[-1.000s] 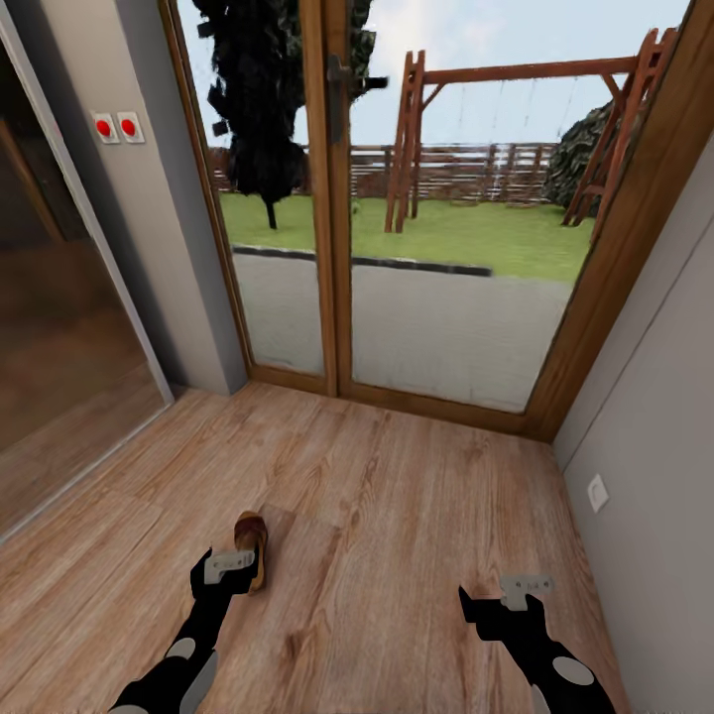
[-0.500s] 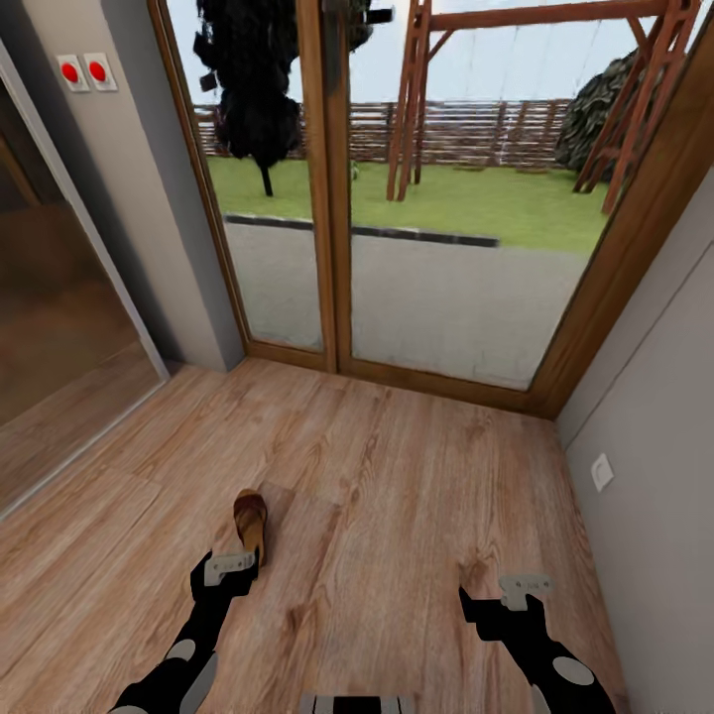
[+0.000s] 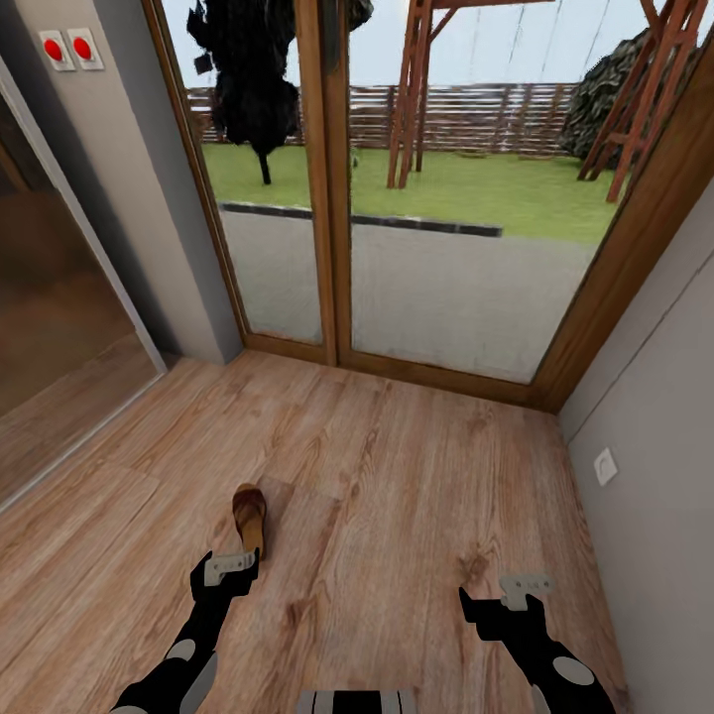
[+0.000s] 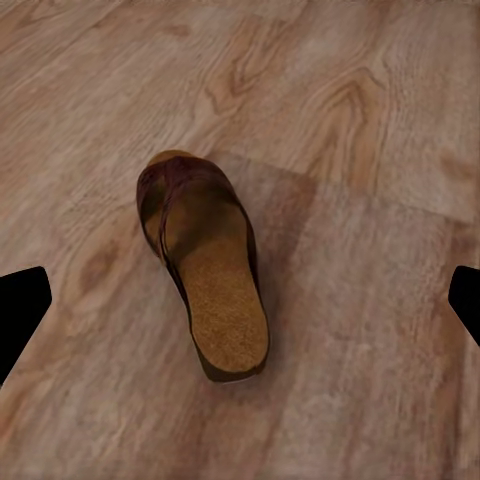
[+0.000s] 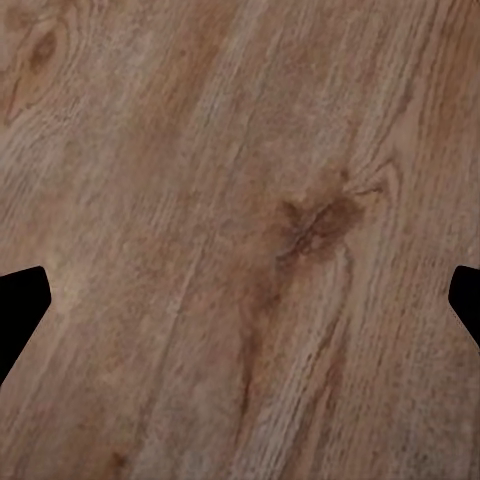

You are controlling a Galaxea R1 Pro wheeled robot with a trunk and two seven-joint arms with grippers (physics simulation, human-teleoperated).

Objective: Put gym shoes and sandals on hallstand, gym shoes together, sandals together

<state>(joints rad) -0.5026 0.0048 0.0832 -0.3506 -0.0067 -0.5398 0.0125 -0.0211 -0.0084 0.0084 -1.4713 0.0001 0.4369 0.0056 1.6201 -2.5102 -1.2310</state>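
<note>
One dark brown sandal (image 3: 249,516) with a tan footbed lies flat on the corridor floor (image 3: 397,496), its toe pointing towards the glass doors. My left gripper (image 3: 230,567) hovers just short of its heel, open and holding nothing. In the left wrist view the sandal (image 4: 205,265) lies between the two spread fingertips (image 4: 20,310), below them and apart from them. My right gripper (image 3: 526,590) hangs open over bare planks (image 5: 240,200) near the right wall. The gym shoes and the hallstand are out of view.
Tall wood-framed glass doors (image 3: 327,198) close off the corridor ahead. A grey wall with a socket (image 3: 604,466) runs along the right. At the left are a sliding glass panel (image 3: 59,327) and two red switches (image 3: 67,48).
The whole view has shifted downward, so the doors and switches sit higher in the picture and the sandal shows fully beyond the left gripper. Both arms hold the same pose.
</note>
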